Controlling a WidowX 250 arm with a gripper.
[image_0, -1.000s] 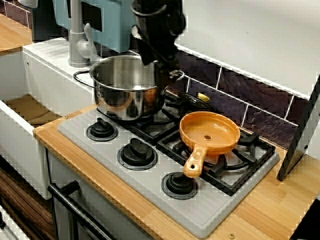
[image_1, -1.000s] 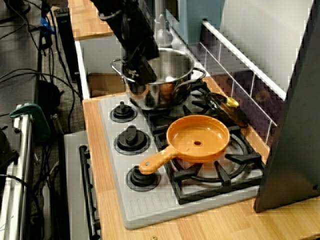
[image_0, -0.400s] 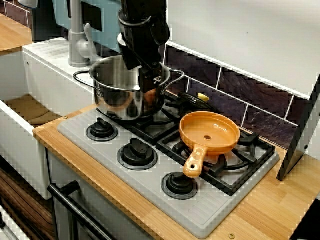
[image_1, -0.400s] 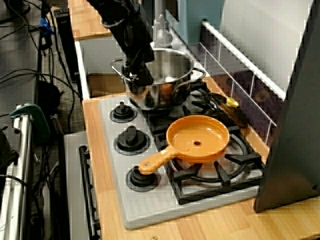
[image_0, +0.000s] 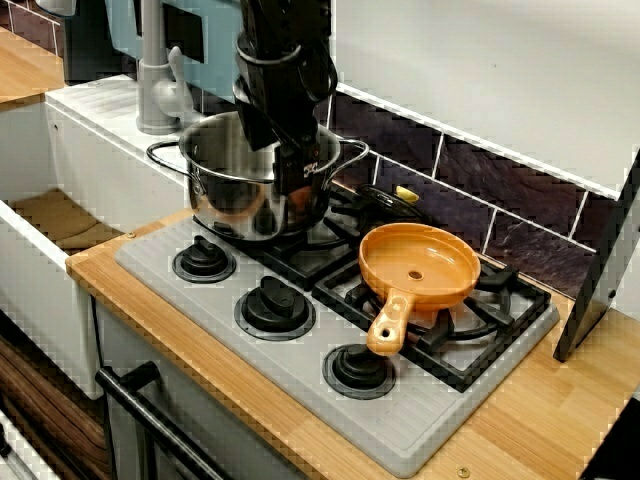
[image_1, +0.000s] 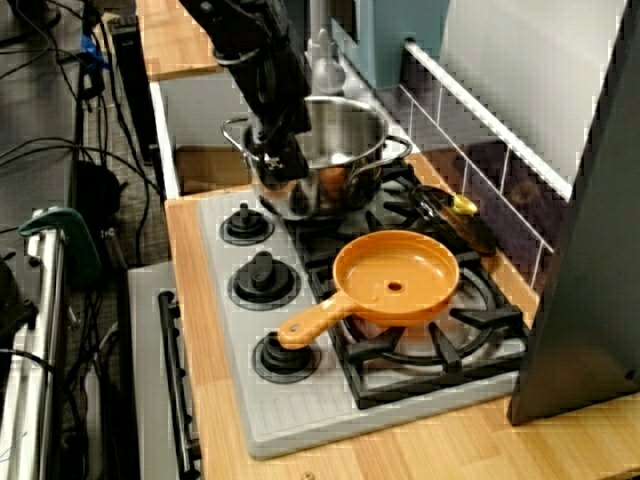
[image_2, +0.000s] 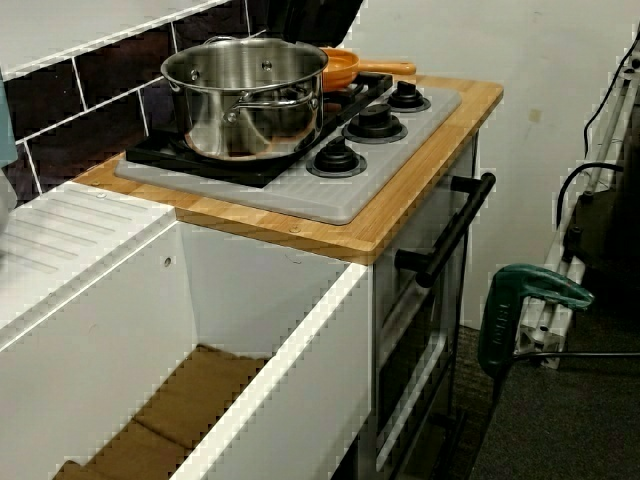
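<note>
— Pot (image_0: 250, 185): where does it stand for you now?
— Upright on the back-left burner of the stove (image_0: 300, 375), at the sink end. A second ago your gripper (image_0: 298, 170) hung by the handle on the tile side. It has swung across and down, and now sits at the rim on the side facing the knobs.
— And the fingers?
— You get no clear view. They are dark against the steel in the front view, and the pot hides them in the view from the sink side. They are released, but I cannot tell whether they touch the rim.
— What does the shift mean?
— Your tool is down at rim height, so I judge that any sideways move would press on the pot wall rather than pass over it.
— Room?
— It is tight behind, with the tiled wall (image_0: 500, 205) and a black utensil (image_0: 385, 197) just beside the pot. The faucet (image_0: 158, 90) stands near, and past the stove's end is the drop into the sink (image_2: 280, 330). The pan sits close on the next burner, its handle toward the knobs (image_0: 275, 305). Your open room is upward and out toward the counter (image_0: 230, 385) front.
</note>
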